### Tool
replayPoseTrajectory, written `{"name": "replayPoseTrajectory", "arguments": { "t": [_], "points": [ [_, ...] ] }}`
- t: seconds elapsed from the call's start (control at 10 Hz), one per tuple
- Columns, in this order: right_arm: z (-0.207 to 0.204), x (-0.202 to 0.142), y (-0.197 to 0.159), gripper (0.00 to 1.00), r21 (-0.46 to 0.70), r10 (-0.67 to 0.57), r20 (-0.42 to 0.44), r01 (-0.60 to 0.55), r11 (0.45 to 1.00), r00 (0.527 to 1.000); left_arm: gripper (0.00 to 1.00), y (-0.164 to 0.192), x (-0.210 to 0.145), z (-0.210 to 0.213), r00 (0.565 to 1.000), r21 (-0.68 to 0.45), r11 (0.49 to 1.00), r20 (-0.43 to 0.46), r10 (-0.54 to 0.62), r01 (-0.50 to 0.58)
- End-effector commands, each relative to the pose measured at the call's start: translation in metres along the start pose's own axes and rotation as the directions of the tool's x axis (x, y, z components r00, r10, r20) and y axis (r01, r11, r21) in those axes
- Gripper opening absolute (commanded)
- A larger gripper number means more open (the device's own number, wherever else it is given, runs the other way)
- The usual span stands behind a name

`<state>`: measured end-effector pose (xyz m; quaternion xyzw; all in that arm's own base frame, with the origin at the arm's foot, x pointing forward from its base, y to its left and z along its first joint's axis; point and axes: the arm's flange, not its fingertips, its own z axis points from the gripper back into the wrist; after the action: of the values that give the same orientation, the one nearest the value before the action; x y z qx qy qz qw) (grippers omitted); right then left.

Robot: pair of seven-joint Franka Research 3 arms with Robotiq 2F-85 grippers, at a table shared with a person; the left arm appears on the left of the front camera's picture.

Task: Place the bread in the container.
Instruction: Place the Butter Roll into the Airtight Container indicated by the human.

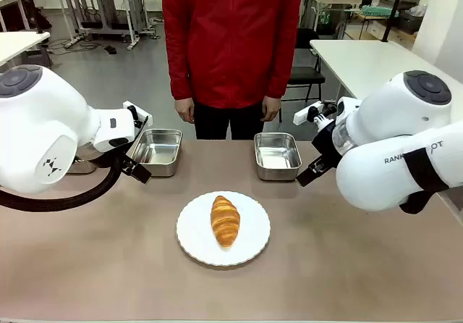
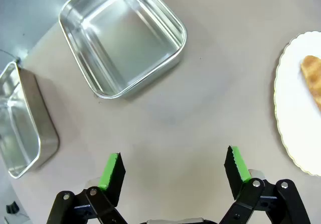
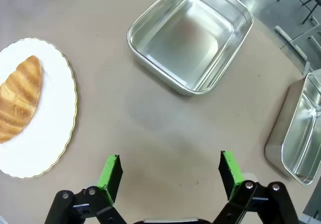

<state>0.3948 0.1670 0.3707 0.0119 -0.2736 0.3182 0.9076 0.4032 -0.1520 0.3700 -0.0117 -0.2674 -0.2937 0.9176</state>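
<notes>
I see the bread (image 1: 225, 221) lying on the white plate (image 1: 194, 242) in the middle of the worktop (image 1: 108, 265). Beyond it the left container (image 1: 156, 151) and the right container (image 1: 277, 155) sit well apart near the far edge. Another tray (image 2: 22, 128), cut off by the frame, seems alike. My left tool (image 2: 175, 166) and right tool (image 3: 170, 169) hover over bare worktop, fingers spread apart.

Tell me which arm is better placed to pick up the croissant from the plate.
Probably the right, narrowly. The left gripper and right gripper are both open, empty, similarly far from the plate. The right wrist view shows nearly the whole croissant; the left catches just its end.
</notes>
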Motion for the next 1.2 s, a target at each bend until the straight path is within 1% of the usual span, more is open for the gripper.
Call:
{"name": "replayPoseTrajectory", "arguments": {
  "t": [0.0,0.8,1.0,1.1],
  "points": [
    [0.0,0.0,0.0,1.0,0.0,0.0,0.001,0.0,1.0,1.0,1.0,0.0,0.0,0.0,1.0,0.0,1.0,0.0,0.0,0.0],
    [0.0,0.0,0.0,1.0,0.0,0.001,0.0,-0.001,1.0,1.0,1.0,-0.001,0.0,0.0,1.0,0.0,1.0,0.0,-0.001,0.001],
    [0.053,0.052,-0.043,1.0,0.018,-0.032,0.067,0.031,0.999,0.997,1.0,0.041,0.027,0.05,0.991,-0.151,0.986,0.103,0.082,-0.066],
    [0.079,0.072,-0.069,1.0,0.011,-0.042,0.081,0.041,0.999,0.996,1.0,0.068,0.034,0.082,0.983,-0.172,0.982,0.149,0.109,-0.083]
  ]
}}
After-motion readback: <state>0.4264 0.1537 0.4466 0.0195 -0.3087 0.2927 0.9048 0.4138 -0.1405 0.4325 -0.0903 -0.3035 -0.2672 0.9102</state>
